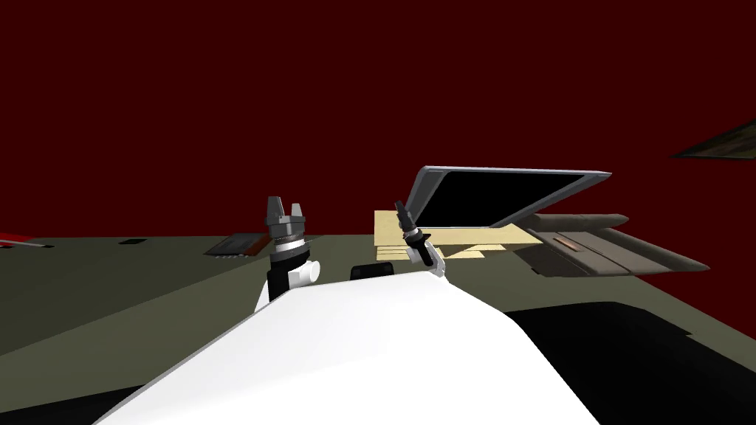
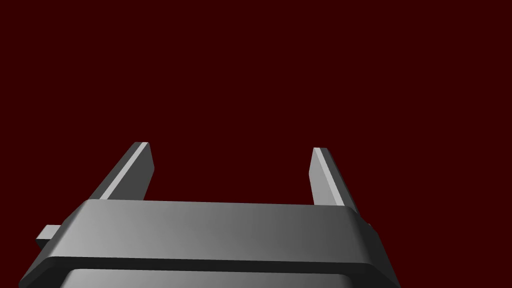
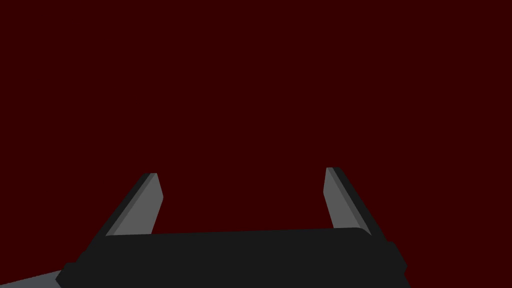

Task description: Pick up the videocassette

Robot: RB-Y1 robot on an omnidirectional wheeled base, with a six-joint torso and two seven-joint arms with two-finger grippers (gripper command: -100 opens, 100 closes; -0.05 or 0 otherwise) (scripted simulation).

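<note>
Bottom of black block (image 1: pixel 373 271) on olive surface (image 1: pixel 111 295) is hidden.

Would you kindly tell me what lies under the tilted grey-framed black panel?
Pale yellow flat sheets, stacked on the olive surface, lie under the panel. The panel covers their far part, so their extent is hidden.

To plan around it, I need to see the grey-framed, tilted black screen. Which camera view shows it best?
The head view: the grey-framed black screen leans over tan sheets, past the right gripper. The wrist views face a flat dark red surface beyond the open left gripper and the open right one.
</note>
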